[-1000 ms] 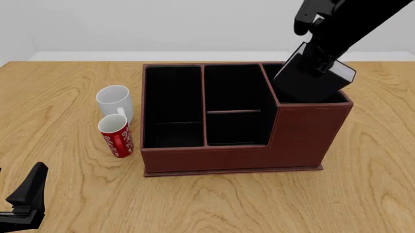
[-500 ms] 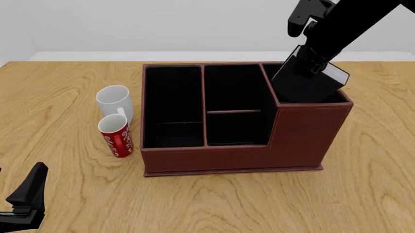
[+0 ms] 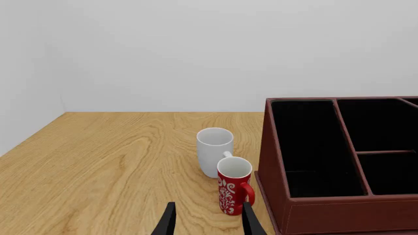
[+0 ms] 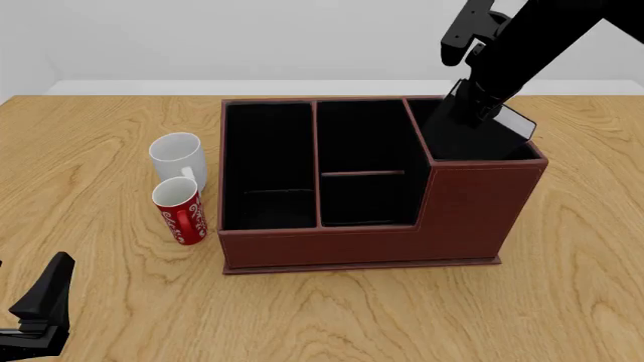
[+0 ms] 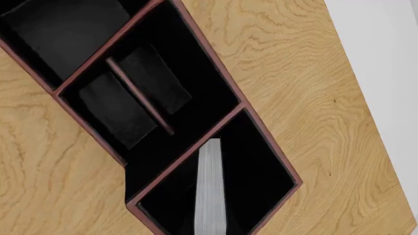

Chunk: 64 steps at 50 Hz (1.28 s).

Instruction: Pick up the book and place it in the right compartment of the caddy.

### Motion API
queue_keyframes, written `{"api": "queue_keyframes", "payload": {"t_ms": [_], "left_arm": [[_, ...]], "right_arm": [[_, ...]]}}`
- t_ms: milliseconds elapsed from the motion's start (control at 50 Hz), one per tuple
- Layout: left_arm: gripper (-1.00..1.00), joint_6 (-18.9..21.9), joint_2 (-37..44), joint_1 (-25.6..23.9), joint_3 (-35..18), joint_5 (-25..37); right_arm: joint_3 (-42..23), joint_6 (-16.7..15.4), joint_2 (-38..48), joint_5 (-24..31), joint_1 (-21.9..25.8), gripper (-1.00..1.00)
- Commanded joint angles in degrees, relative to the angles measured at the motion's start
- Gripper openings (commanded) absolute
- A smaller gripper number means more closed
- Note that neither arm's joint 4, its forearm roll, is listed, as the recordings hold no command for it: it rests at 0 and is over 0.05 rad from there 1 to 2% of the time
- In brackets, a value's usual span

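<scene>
The reddish-brown caddy (image 4: 332,243) stands mid-table. The black book (image 4: 488,130) leans tilted inside its right compartment (image 4: 430,124), the tall squarish end section. The book's upper corner still sticks out above the rim. My right gripper (image 4: 473,98) comes down from above and is shut on the book's top end. In the right wrist view, the pale page edge (image 5: 210,188) runs down into the right compartment (image 5: 261,166); the fingers do not show there. My left gripper (image 3: 208,221) is open and empty, low at the near left (image 4: 41,305).
A white mug (image 4: 179,157) and a red patterned mug (image 4: 179,213) stand just left of the caddy; both also show in the left wrist view, white (image 3: 215,147) and red (image 3: 234,192). The caddy's long left section (image 4: 267,166) and divided middle section (image 4: 363,162) hold nothing.
The right gripper has swung a little left and lowered the book deeper into the right compartment, so less of it shows above the rim. The left arm has not moved.
</scene>
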Motion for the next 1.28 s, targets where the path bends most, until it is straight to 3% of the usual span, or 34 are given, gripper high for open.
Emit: {"api": "queue_keyframes", "payload": {"t_ms": [20, 40, 280, 300, 340, 360, 400, 440, 500, 520, 560, 720, 760, 840, 960, 980, 1000, 1040, 1080, 1280], "left_arm": [[1.00, 0.0, 0.0, 0.0, 0.0, 0.0], [1.00, 0.0, 0.0, 0.0, 0.0, 0.0], [1.00, 0.0, 0.0, 0.0, 0.0, 0.0], [1.00, 0.0, 0.0, 0.0, 0.0, 0.0], [1.00, 0.0, 0.0, 0.0, 0.0, 0.0], [1.00, 0.0, 0.0, 0.0, 0.0, 0.0], [1.00, 0.0, 0.0, 0.0, 0.0, 0.0], [1.00, 0.0, 0.0, 0.0, 0.0, 0.0], [1.00, 0.0, 0.0, 0.0, 0.0, 0.0], [1.00, 0.0, 0.0, 0.0, 0.0, 0.0], [1.00, 0.0, 0.0, 0.0, 0.0, 0.0], [1.00, 0.0, 0.0, 0.0, 0.0, 0.0], [1.00, 0.0, 0.0, 0.0, 0.0, 0.0], [1.00, 0.0, 0.0, 0.0, 0.0, 0.0], [1.00, 0.0, 0.0, 0.0, 0.0, 0.0], [1.00, 0.0, 0.0, 0.0, 0.0, 0.0], [1.00, 0.0, 0.0, 0.0, 0.0, 0.0], [1.00, 0.0, 0.0, 0.0, 0.0, 0.0], [1.00, 0.0, 0.0, 0.0, 0.0, 0.0], [1.00, 0.0, 0.0, 0.0, 0.0, 0.0]], "right_arm": [[-1.2, 0.2, 0.8, -1.1, -1.4, 1.00], [-1.0, 1.3, 0.5, -0.5, -0.4, 1.00], [-0.6, -1.0, -2.7, -0.7, -0.2, 1.00], [-0.6, 0.2, -3.5, -0.5, 1.1, 1.00], [0.9, -0.5, -5.0, -1.5, 1.2, 1.00], [1.0, 1.0, -5.7, -1.6, 2.2, 1.00], [4.4, -2.9, -7.7, -4.9, 0.2, 1.00], [5.0, -1.3, -9.2, -5.2, 1.8, 1.00], [7.5, -2.2, -11.7, -8.2, 1.8, 1.00], [9.1, -0.5, -13.4, -7.9, 4.0, 1.00], [12.3, -2.4, -15.5, -12.3, 2.0, 1.00], [23.2, -0.9, -23.8, -18.9, 4.2, 1.00], [29.4, -2.6, -27.7, -23.4, 3.7, 1.00], [33.8, -0.6, -31.6, -27.4, 3.9, 1.00], [39.8, -2.3, -36.8, -35.2, 1.6, 1.00], [39.8, 0.2, -38.7, -36.0, 2.3, 1.00], [41.7, -1.2, -40.2, -37.7, 2.0, 1.00], [41.4, 1.5, -42.2, -39.0, 2.2, 1.00], [42.9, 0.5, -43.0, -39.7, 2.0, 1.00], [45.1, 4.5, -54.2, -41.0, 3.4, 1.00]]}}
